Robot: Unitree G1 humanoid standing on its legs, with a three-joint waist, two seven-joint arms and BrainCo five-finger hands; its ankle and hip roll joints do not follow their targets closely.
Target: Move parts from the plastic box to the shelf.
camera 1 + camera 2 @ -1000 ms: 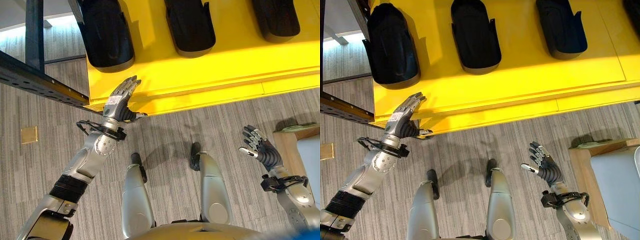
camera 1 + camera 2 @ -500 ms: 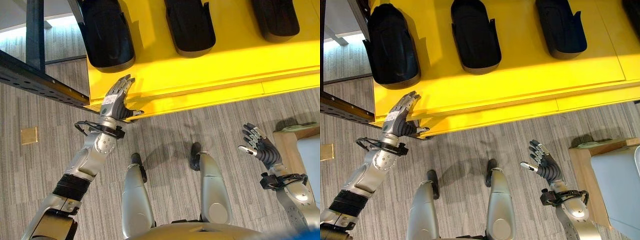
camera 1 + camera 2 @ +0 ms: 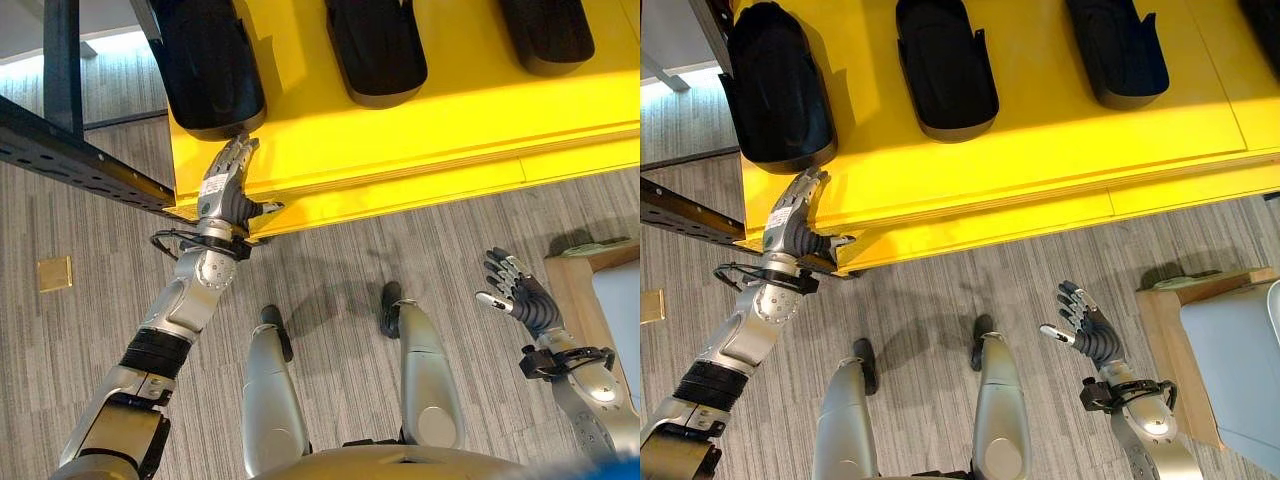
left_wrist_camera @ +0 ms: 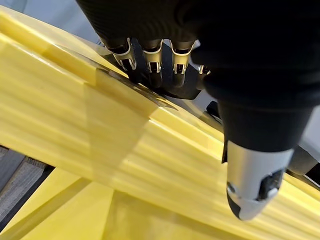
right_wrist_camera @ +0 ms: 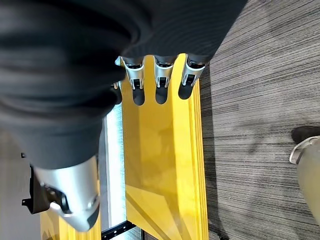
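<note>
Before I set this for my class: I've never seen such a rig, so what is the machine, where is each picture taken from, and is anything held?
It is a two-legged humanoid robot with two silver arms ending in fingered hands. Two pictures come from a stereo camera on its head, looking down; the other two come from cameras on its wrists, looking along each hand. Before it is a yellow shelf with three black parts lying on top in a row. The left hand reaches with straight fingers to the shelf's front edge just below the leftmost part; whether it touches the part I cannot tell. The right hand hangs open over the grey floor, palm up, holding nothing. At the right edge sits a pale box on a wooden stand.
</note>
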